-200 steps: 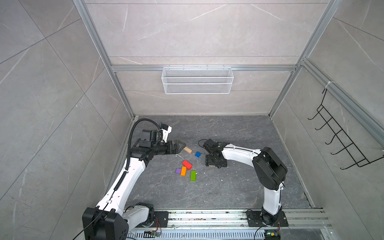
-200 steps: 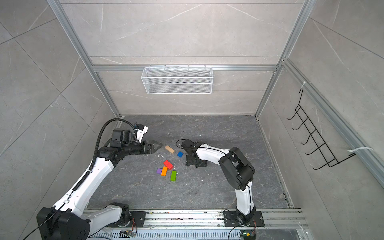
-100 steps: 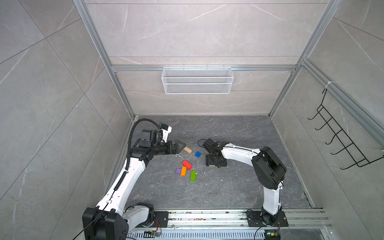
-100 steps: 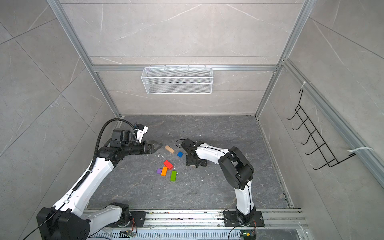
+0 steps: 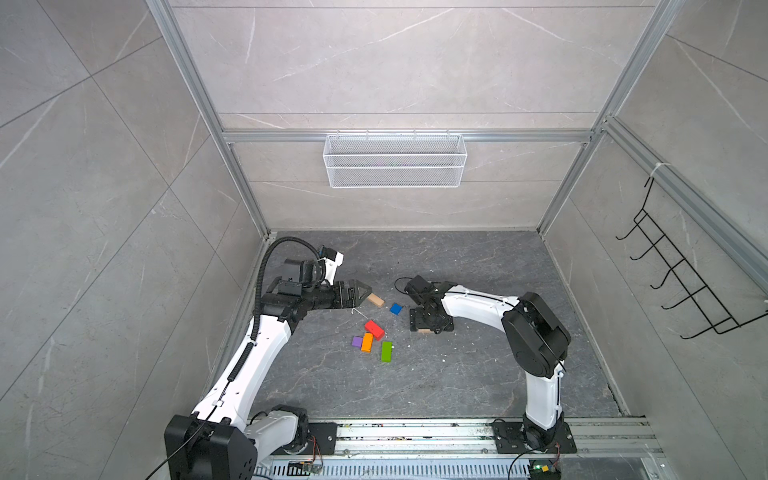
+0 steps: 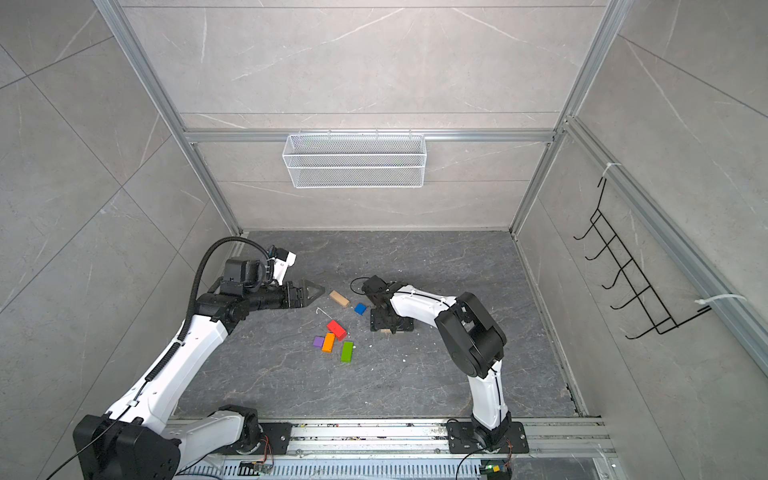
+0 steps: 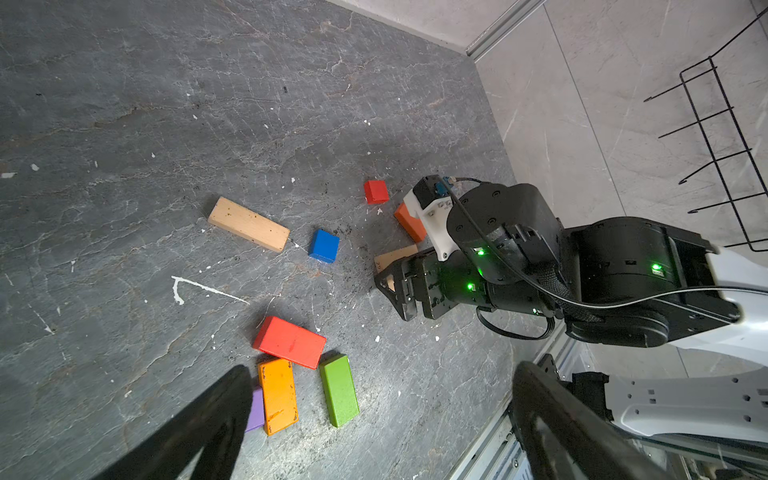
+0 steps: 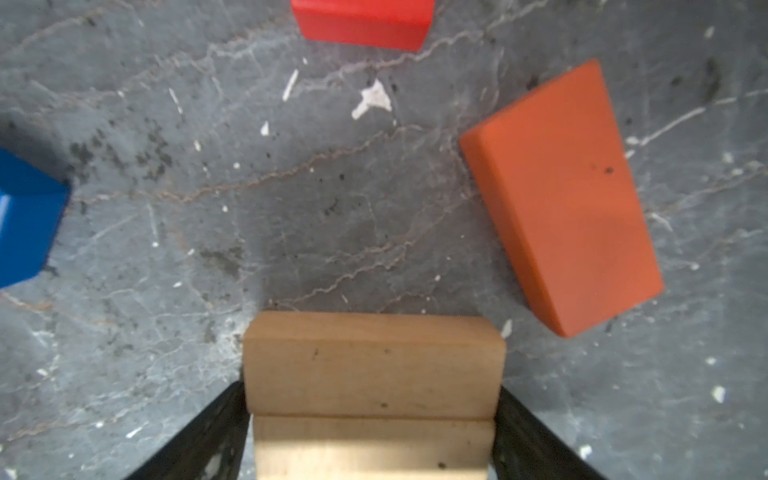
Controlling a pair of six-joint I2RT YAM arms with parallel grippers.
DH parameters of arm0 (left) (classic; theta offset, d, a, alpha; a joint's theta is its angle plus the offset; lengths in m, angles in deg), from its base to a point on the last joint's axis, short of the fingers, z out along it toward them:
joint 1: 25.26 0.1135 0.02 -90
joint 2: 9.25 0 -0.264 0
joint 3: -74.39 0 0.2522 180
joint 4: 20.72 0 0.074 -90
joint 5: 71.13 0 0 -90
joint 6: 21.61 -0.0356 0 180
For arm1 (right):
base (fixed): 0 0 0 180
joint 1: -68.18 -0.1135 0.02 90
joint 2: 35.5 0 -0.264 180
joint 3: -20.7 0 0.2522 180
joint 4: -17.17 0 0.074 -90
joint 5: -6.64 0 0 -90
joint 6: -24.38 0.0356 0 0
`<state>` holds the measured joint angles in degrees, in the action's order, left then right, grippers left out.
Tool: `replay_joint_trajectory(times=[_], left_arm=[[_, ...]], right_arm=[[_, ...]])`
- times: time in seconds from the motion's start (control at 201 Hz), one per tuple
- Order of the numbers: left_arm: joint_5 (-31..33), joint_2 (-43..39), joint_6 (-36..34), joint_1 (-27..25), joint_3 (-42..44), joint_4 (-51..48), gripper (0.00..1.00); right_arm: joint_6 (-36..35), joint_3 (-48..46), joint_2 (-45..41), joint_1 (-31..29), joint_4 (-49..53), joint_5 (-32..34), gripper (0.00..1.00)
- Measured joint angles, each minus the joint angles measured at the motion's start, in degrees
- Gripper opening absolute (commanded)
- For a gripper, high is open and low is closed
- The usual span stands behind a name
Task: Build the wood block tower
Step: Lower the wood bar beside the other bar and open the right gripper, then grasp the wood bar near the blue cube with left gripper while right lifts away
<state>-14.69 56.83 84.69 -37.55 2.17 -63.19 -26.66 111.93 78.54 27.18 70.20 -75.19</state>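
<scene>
Tower begun: tan stack, two bars high, sits squarely between the fingers of my right gripper; gripping or just clear, I cannot tell; left gripper spread wide, empty. Loose tan bar lies just ahead of my left tips, long axis slanting across them; left arm nearer. Count: three tan bars; two orange bars; one red bar; one green bar; one red cube; one blue cube; one purple cube.

A tan bar, blue cube, red bar and green bar were seen. The floor was veined grey.
</scene>
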Motion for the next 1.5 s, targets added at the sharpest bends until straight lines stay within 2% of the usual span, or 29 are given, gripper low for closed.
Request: replay_joint_trajectory(times=[0.294, 0.578, 0.906, 1.026, 1.325, 1.499], left_arm=[[0.00, 0.00, 0.00, 0.00, 0.00, 0.02, 1.00], [0.00, 0.00, 0.00, 0.00, 0.00, 0.00, 1.00], [0.46, 0.48, 0.00, 0.00, 0.00, -0.04, 1.00], [0.87, 2.05, 0.00, 0.00, -0.02, -0.87, 1.00], [8.61, 12.09, 1.99, -0.83, -3.72, -6.71, 1.00], [17.55, 19.82, 3.21, -5.84, -10.14, -9.46, 1.00]], right_arm=[[-0.44, 1.01, 0.76, 0.26, -0.02, -0.11, 0.82], [-0.44, 1.03, 0.79, 0.37, 0.00, -0.20, 0.85], [-1.25, 1.03, 0.68, 0.59, 0.00, -0.11, 0.99], [-2.21, 1.03, 0.33, 0.57, 0.04, -0.02, 0.99], [-4.55, 1.03, -5.73, 0.57, 0.26, -0.66, 0.99], [-5.66, 0.68, -10.01, 0.57, 0.42, -0.66, 0.99]])
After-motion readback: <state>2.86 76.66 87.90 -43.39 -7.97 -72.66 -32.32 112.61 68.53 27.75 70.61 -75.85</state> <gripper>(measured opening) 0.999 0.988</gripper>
